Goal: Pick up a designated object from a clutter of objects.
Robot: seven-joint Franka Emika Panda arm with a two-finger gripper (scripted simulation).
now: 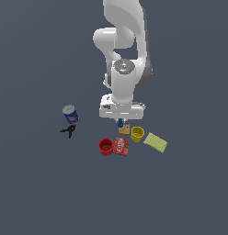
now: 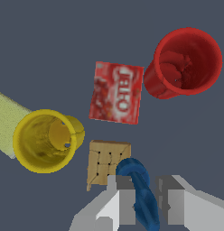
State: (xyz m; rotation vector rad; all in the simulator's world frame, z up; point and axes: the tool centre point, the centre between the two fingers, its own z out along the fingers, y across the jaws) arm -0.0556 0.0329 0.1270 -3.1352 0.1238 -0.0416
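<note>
End effector (image 1: 120,120) sits low over the bench (image 1: 37,193), directly above the small blue piece (image 2: 140,189), presumably so its fingers straddle the narrow body. Wrist view: one finger (image 2: 125,203) on each side of the piece, close against it, jaws nearly shut; firm contact cannot be told. The piece stands just beside the tan tile (image 2: 105,163), nearer the robot's base than the yellow cup (image 2: 44,140) and red cup (image 2: 186,63); the red packet (image 2: 117,92) lies just past the tile. Blue-white can (image 1: 70,114) and black clamp (image 1: 68,131) are well apart.
</note>
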